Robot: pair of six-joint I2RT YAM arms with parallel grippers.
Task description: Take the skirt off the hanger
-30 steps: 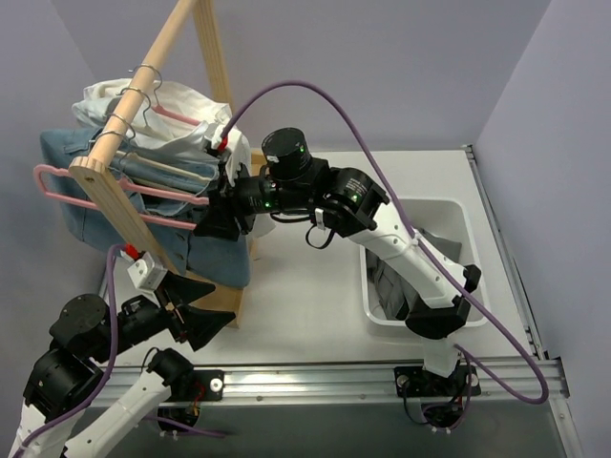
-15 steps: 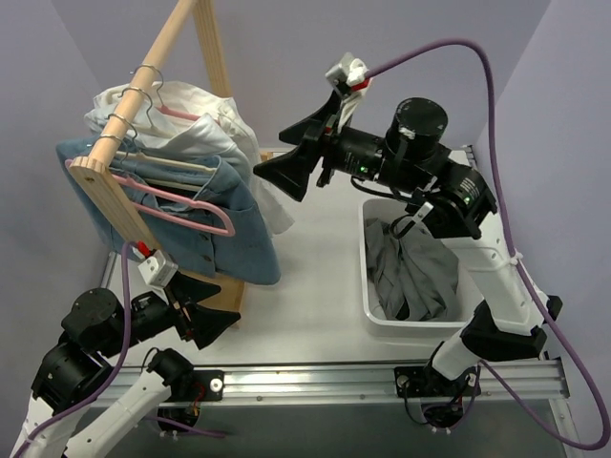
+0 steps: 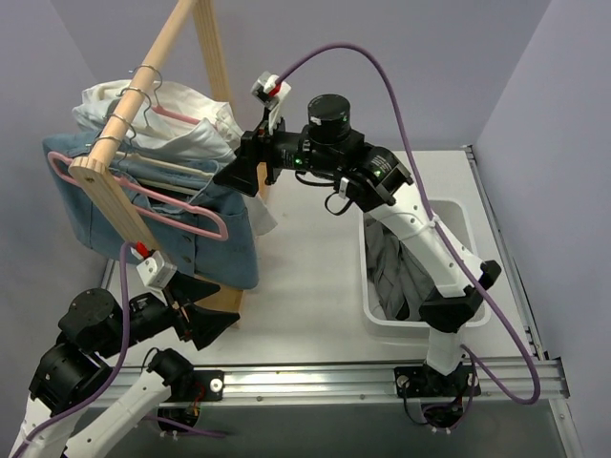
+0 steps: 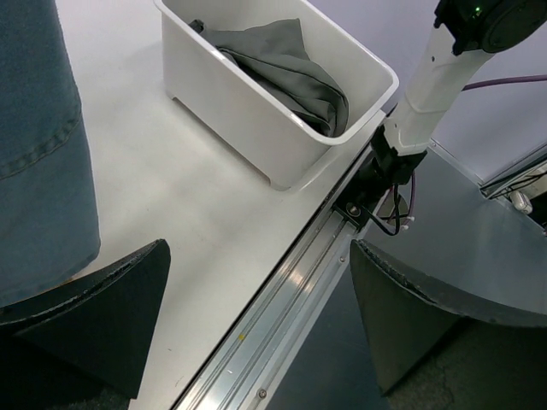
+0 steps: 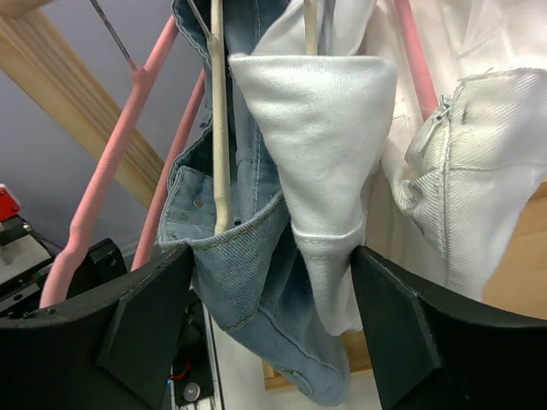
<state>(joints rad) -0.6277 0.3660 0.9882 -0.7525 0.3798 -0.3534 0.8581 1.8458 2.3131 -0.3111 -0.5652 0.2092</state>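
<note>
The dark grey pleated cloth skirt (image 3: 396, 272) is lying crumpled inside the white rectangular plastic bin (image 3: 449, 212), which is standing on the right side of the white table (image 3: 305, 286). In the left wrist view the grey cloth (image 4: 282, 68) is seen bunched against the bin's near wall, and no part of it is touching the hanger.

The slim pink plastic hanger (image 3: 222, 225) is hanging bare from the slanted light wooden rack (image 3: 124, 215), with its lower bar lying across the front of the light blue denim garment (image 3: 210, 258). A white shirt (image 3: 181, 138) is being carried further back on the same rail.

The right gripper (image 3: 246, 181) is being held out at the rack, level with the hanging clothes. Its jaws are being kept wide apart and nothing is clamped in them. In its wrist view (image 5: 272, 256) a folded white shirt sleeve (image 5: 316, 145) and a denim edge (image 5: 248, 282) are hanging between the fingers, beside a cream hanger rod (image 5: 218, 111) and the pink hanger arm (image 5: 158, 158). Whether either finger is touching cloth cannot be told.

The left gripper (image 3: 210, 305) is being held low near the foot of the rack, its jaws spread wide and empty (image 4: 256, 256), with the denim hem (image 4: 34, 145) just beside its left finger.
</note>
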